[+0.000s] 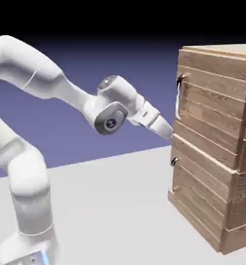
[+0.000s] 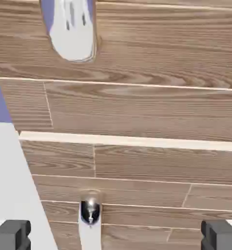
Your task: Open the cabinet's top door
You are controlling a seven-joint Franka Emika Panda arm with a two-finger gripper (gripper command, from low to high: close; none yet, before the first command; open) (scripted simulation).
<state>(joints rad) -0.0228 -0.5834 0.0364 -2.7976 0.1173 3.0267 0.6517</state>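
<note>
The cabinet [image 1: 223,54] of light brown planks stands at the exterior view's right. Its top door [image 1: 210,108] carries a vertical curved grey bar handle [image 1: 180,96] near its left edge. My gripper [image 1: 168,133] hovers just in front of the door's lower edge, below the handle, and holds nothing. In the hand view my gripper [image 2: 115,237] is open, its two grey fingertips [image 2: 10,235] set wide apart at the bottom corners. The top door [image 2: 137,105] fills the upper half of that view. The handle's lower end [image 2: 71,31] shows at the top left.
Below the seam sits the lower panel [image 1: 197,196] with a vertical curved bar handle. In the hand view that handle [image 2: 90,210] lies between my fingertips, a little left of centre. The grey table [image 1: 109,207] runs up to the cabinet's base.
</note>
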